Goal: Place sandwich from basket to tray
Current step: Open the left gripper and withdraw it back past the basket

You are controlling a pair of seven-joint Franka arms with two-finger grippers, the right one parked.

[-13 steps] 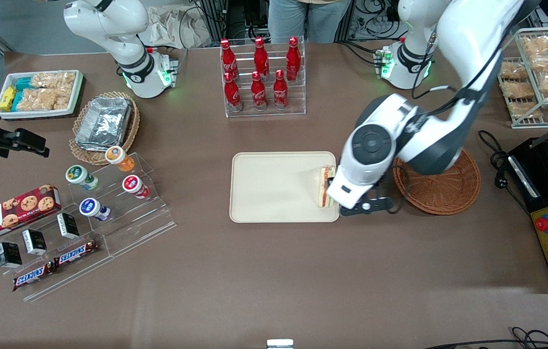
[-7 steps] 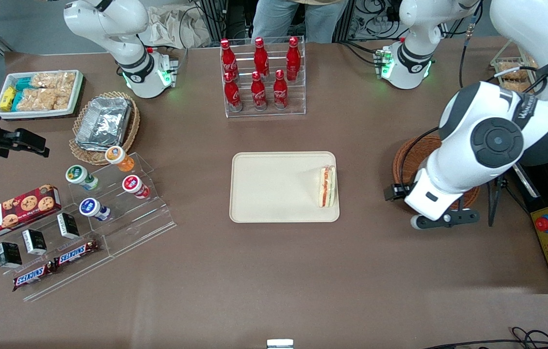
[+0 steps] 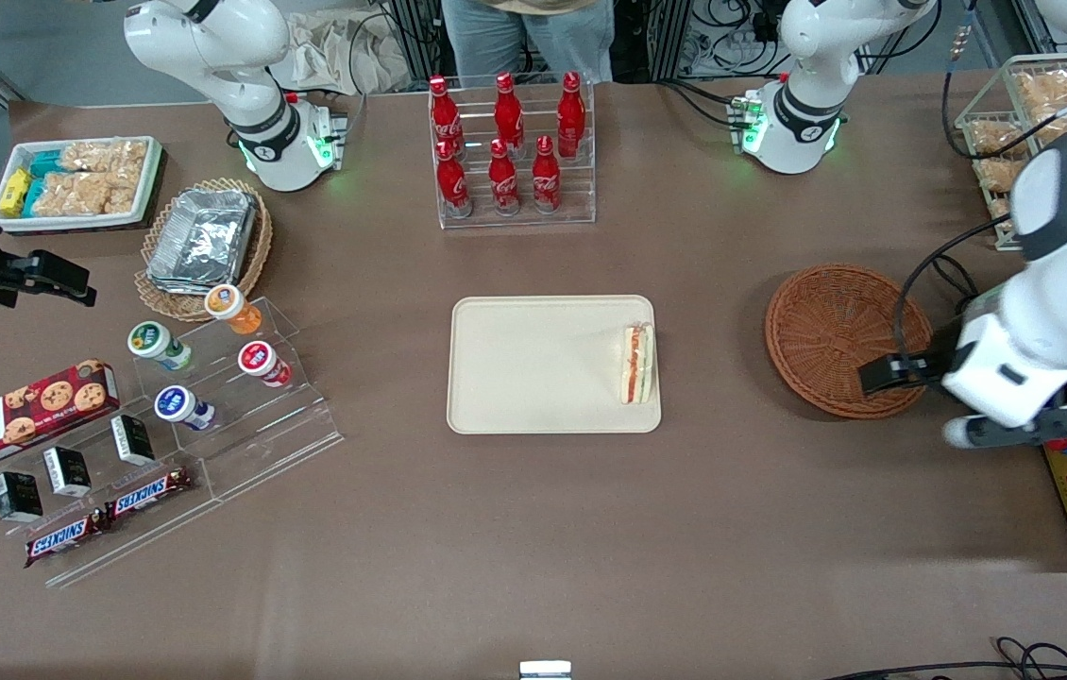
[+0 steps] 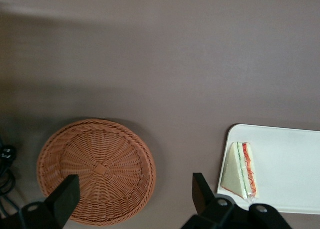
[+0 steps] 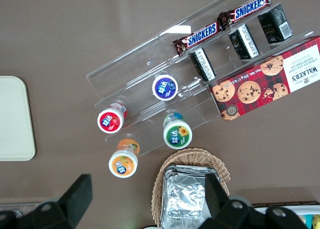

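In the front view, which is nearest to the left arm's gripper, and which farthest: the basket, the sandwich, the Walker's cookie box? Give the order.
The gripper, fingers open, hovers over the basket's rim.
1. Basket: directly beneath the gripper, toward the working arm's end.
2. Sandwich: on the tray's edge nearest the basket.
3. Walker's cookie box: toward the parked arm's end of the table.

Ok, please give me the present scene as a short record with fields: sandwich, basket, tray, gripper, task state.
sandwich: sandwich lies on the tray, at its edge nearest the basket
basket: basket holds nothing, stands on the table beside the tray
tray: tray holds only the sandwich
gripper: gripper open, empty, raised above the table at the basket's rim, apart from the sandwich
task state: sandwich placed on the tray and released
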